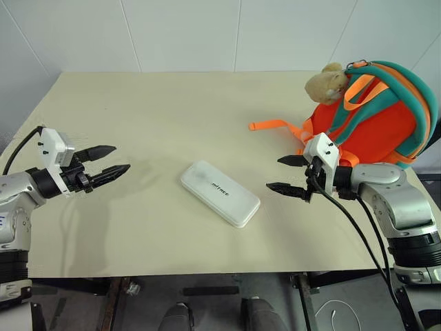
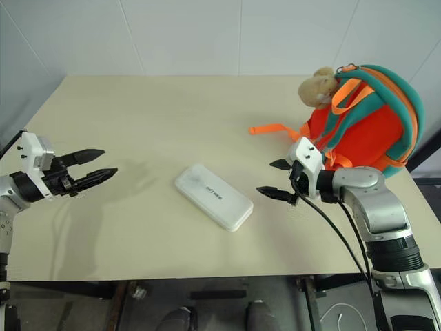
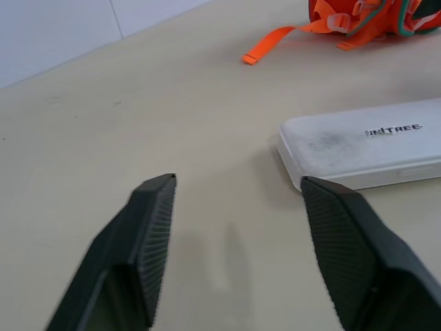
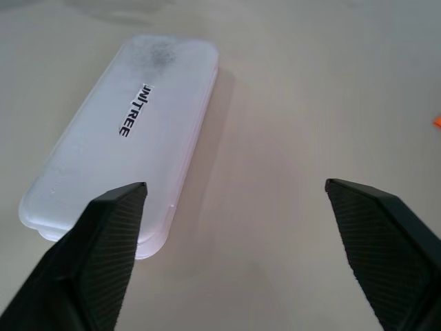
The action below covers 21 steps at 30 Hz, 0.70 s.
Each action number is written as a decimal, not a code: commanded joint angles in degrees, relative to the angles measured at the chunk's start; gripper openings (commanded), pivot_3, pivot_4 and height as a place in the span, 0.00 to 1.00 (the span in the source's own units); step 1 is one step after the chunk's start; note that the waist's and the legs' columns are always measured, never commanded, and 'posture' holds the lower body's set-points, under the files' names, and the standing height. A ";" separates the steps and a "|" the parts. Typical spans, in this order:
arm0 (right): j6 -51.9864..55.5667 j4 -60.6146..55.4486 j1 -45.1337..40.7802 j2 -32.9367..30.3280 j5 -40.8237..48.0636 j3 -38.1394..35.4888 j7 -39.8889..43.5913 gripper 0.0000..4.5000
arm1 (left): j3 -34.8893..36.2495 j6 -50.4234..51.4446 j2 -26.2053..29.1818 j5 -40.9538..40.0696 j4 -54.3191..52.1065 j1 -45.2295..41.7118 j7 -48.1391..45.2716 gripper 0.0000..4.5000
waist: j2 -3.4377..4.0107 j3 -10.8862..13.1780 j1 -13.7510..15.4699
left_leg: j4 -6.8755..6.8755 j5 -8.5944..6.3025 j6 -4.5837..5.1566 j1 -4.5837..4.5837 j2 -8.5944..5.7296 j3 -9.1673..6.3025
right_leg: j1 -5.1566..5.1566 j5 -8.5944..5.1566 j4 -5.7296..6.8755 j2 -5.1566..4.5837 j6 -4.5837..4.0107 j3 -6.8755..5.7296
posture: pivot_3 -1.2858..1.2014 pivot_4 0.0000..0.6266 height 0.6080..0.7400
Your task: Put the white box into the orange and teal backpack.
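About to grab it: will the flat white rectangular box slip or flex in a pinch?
The flat white rectangular box looks like a rigid moulded shell, so probably stiff. Its smooth, rounded edges may slip between the fingers. Lying flat on the beige table, it should slide, not tip.

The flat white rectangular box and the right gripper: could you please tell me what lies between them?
Nothing: in the left eye view only bare beige tabletop separates the flat white rectangular box from the open right gripper.
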 commanded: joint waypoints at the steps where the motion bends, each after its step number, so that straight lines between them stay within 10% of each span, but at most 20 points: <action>1: -0.89 -2.55 1.11 0.29 0.01 -0.48 -1.06 0.64 | -0.31 -1.02 -0.23 0.51 0.47 -1.92 0.52 0.39 | 0.00 0.00 0.07 | 0.01 0.00 0.00 0.00 0.00 0.00 | 0.00 0.01 0.01 0.00 0.01 0.00 | 0.52 0.24 1.00; 6: -0.74 -3.40 2.27 0.89 0.15 -0.79 -2.14 0.25 | -4.48 -3.61 -2.19 3.28 8.89 -8.78 -0.64 0.04 | 0.00 0.00 0.84 | 0.05 0.00 0.00 0.00 -0.02 0.00 | 0.01 0.01 0.02 0.02 0.02 0.00 | 0.52 0.24 1.00; 9: -0.50 -5.29 4.72 0.39 0.24 -1.15 -2.59 0.02 | -7.12 -4.97 -4.85 4.45 15.04 -13.70 -2.07 0.00 | -0.02 -0.01 1.38 | 0.09 0.00 0.00 0.00 -0.02 0.00 | 0.04 0.02 0.02 0.05 0.04 0.01 | 0.52 0.24 1.00; 21: 5.43 -16.22 15.87 -2.63 -1.35 -0.66 -8.18 0.01 | -13.46 -12.10 -15.58 12.29 41.88 -30.32 -3.70 0.00 | -0.08 -0.02 1.32 | 0.17 0.00 0.00 -0.03 -0.04 -0.03 | 0.11 0.07 -0.04 0.09 0.14 0.01 | 0.52 0.24 1.00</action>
